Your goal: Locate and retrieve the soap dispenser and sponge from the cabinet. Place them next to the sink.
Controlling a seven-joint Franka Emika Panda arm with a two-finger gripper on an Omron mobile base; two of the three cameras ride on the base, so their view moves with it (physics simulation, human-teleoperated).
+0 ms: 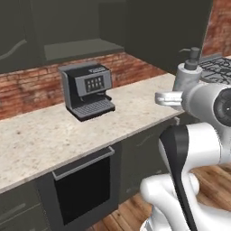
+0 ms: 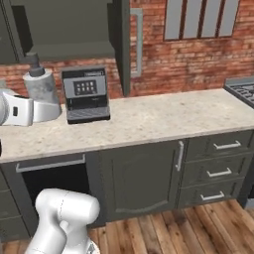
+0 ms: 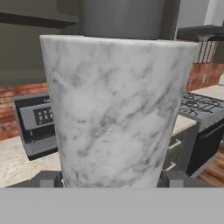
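One item in hand: the soap dispenser, marbled body with a grey pump on top, carried upright in the air over the right part of the bench, out of the cabinet. In the left base view the claw sits at the bottle's lower body; the arm covers most of it. A coffee machine stands on the bench below the open cabinet shelf, an oven under the bench edge, stove grates at far right.

Right base view: the dispenser is held at the left, just beside the coffee machine, with the claw low on it. The bench runs bare to the right toward a stove corner; drawers with silver handles below, a window above the brick wall.

Hand view: the marbled bottle stands dead centre. Two grey fingertips sit at its left and right base, so the claw looks pinched on it, though actual contact is hard to confirm at that edge.

Step in hand, as I judge it: carrying the dispenser to the sink. Keep it upright, hold the squeeze steady, lift clear of the coffee machine, which is the nearest obstacle, and keep the pump away from the cabinet underside. Sponge presumably comes after.
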